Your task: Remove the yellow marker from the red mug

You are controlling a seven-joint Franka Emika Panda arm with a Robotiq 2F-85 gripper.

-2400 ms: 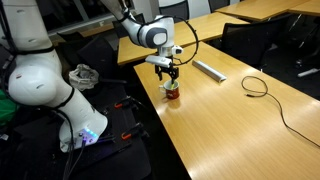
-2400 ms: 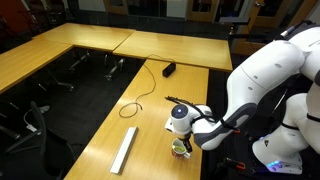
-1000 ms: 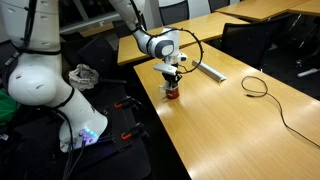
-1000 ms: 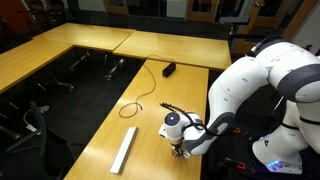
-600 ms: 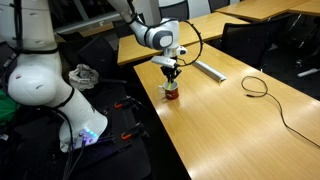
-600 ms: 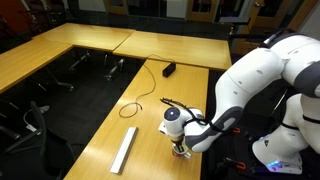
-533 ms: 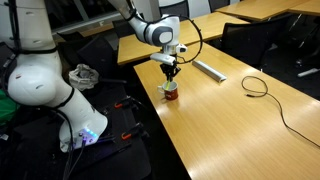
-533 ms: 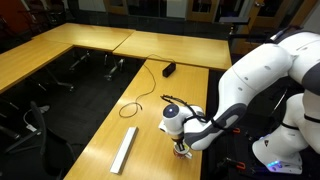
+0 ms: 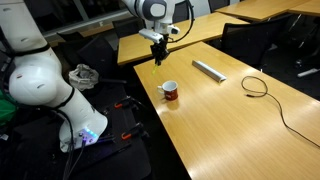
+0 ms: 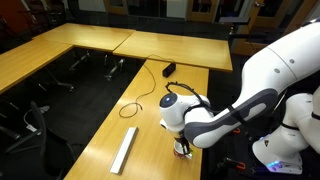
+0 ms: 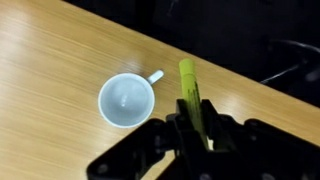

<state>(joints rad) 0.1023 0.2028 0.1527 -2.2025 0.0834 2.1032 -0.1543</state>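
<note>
The red mug (image 9: 170, 91) stands upright on the wooden table, near its edge. From above in the wrist view, the mug (image 11: 126, 101) shows a pale inside with nothing in it. My gripper (image 11: 197, 125) is shut on the yellow marker (image 11: 189, 85), which sticks out past the fingertips, to the right of the mug and well above it. In an exterior view my gripper (image 9: 160, 55) hangs high over the table, up and slightly left of the mug. In the other exterior view the gripper's fingers are in front of the mug, and only part of the mug (image 10: 182, 150) shows.
A long grey flat bar (image 9: 208, 70) lies on the table beyond the mug, also seen as the bar (image 10: 125, 150). A black cable (image 9: 256, 86) loops further along the table. The table edge (image 9: 150, 100) drops off close beside the mug. The robot's white base (image 9: 84, 131) stands nearby.
The gripper has risen from the mug's mouth, carrying the yellow marker up and out of it. The mug stayed in place and is now empty.
</note>
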